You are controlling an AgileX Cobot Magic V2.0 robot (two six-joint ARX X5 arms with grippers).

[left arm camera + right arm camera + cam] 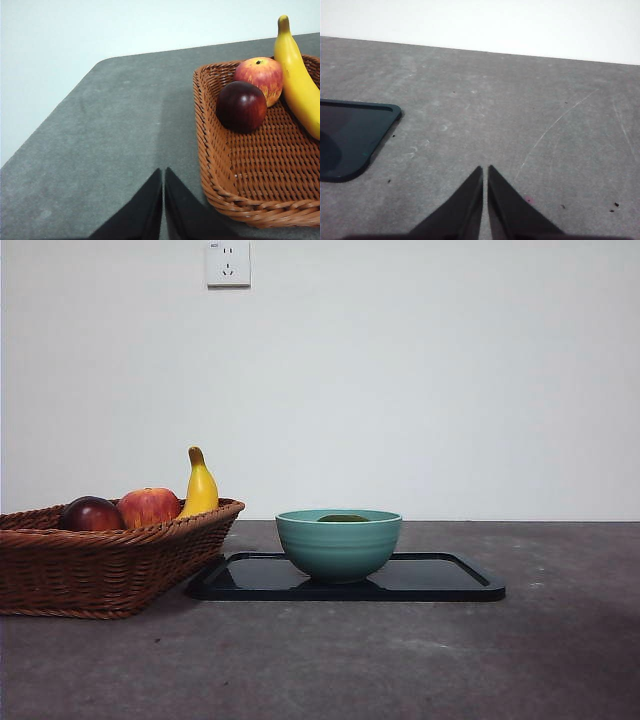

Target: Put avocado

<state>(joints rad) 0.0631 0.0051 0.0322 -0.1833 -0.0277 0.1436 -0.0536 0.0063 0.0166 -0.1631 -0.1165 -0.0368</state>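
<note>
Avocado in bowl; both grippers closed over bare table.

Front: avocado [343, 518] just shows above the teal bowl's [338, 545] rim; bowl on black tray [470, 583], wicker basket [110, 560] touching tray's edge.
Left wrist: left gripper [163, 175] jaws together, beside basket wall; open table toward the far edge.
Right wrist: right gripper [485, 172] jaws together, tray corner nearby, bare table around.

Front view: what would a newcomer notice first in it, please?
First the teal bowl standing on the black tray in the middle, with the dark-green avocado just showing above its rim. Next the wicker basket to its left, holding a dark red fruit, an apple and a banana.
</note>
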